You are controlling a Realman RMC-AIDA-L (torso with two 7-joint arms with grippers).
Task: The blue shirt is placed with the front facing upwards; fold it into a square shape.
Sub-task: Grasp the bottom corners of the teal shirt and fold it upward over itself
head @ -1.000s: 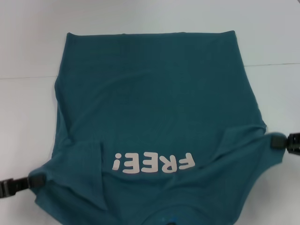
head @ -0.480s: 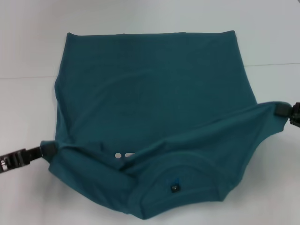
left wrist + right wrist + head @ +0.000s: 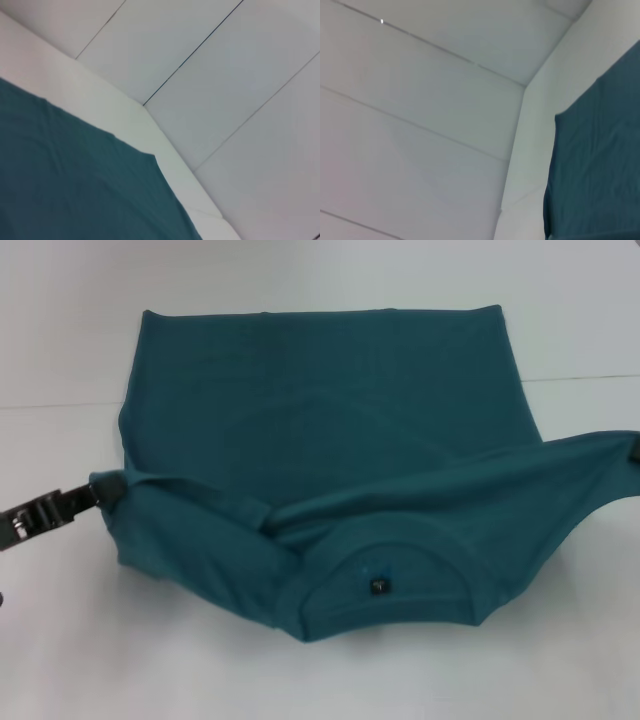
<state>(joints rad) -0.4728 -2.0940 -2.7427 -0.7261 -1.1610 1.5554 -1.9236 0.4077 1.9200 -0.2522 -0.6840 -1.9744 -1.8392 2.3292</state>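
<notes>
The blue shirt (image 3: 330,430) lies spread on the white bench (image 3: 60,330), its hem edge straight along the far side and its near portion lifted and turned back over the body, so that the round neck (image 3: 385,575) with a small dark label (image 3: 379,587) faces up near the middle of the folded part. No chest lettering shows. The folded band runs as a raised ridge from the shirt's left edge across to its right edge, sagging toward the neck between the two ends. At the shirt's left end the left gripper (image 3: 100,495) has its jaws clamped on the corner of the fold, the cloth bunched tightly there and held well above the bench. At the shirt's right end, at the picture's edge, only a dark sliver of the right gripper (image 3: 634,452) shows against the stretched cloth; whether its jaws are together or apart cannot be told. Both wrist views show a corner of the shirt (image 3: 75,185) flat on the bench (image 3: 125,115), with pale panelled walls (image 3: 420,100) beyond.
</notes>
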